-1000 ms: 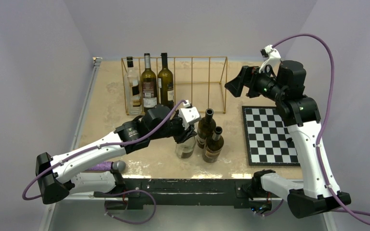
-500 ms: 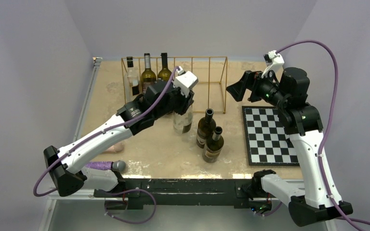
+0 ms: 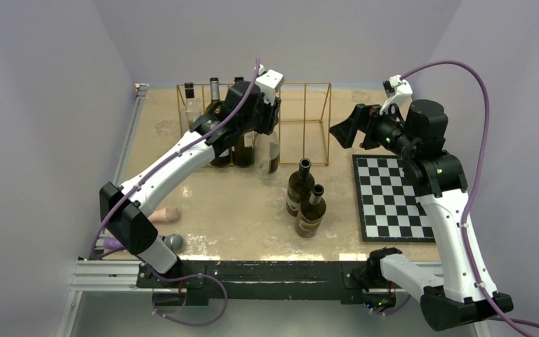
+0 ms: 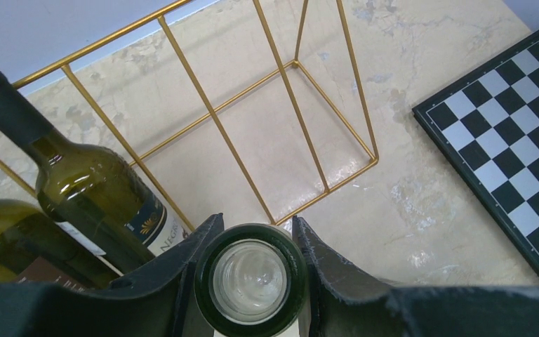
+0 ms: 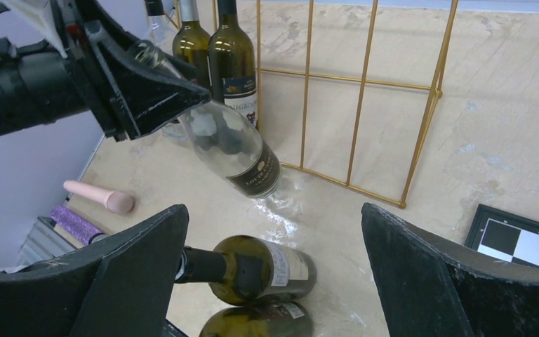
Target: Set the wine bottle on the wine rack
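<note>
My left gripper (image 3: 265, 119) is shut on the neck of a clear wine bottle (image 3: 269, 156); its open mouth (image 4: 250, 282) sits between my fingers. I hold it upright, lifted just in front of the gold wire wine rack (image 3: 307, 123), at the slot right of the bottles standing in it. It also shows in the right wrist view (image 5: 235, 149). Three bottles (image 3: 214, 98) stand in the rack's left slots. Two dark bottles (image 3: 300, 184) stand on the table in front. My right gripper (image 3: 342, 128) is open and empty, raised right of the rack.
A chessboard (image 3: 391, 196) lies at the right. A pink cylinder (image 3: 163, 214) and a purple-handled object (image 3: 172, 242) lie near the front left edge. The rack's right slots (image 4: 281, 133) hold nothing.
My left arm lifted the clear bottle from beside the two dark bottles and carried it back toward the rack. The right gripper shifted only slightly.
</note>
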Robot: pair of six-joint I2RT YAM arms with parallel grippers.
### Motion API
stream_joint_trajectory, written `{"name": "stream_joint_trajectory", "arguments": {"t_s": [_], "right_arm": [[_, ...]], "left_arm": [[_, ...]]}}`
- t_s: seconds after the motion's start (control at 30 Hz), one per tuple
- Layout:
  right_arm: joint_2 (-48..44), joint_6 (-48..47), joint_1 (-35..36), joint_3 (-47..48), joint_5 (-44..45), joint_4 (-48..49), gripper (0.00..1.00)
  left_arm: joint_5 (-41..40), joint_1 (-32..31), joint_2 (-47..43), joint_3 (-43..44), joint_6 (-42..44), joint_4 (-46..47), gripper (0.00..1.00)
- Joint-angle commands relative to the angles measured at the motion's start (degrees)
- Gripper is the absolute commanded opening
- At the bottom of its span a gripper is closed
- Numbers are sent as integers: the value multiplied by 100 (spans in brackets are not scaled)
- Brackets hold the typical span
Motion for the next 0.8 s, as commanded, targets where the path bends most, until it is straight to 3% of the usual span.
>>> {"name": "stream_joint_trajectory", "arguments": {"t_s": [0.0, 0.77], "right_arm": [[-108, -30, -33, -25, 8, 191, 99], [-228, -43, -78, -281, 85, 162, 99]], "left_arm": [[405, 186, 46, 834, -326, 780, 0], [245, 676, 1158, 1774, -212, 504, 0]]}}
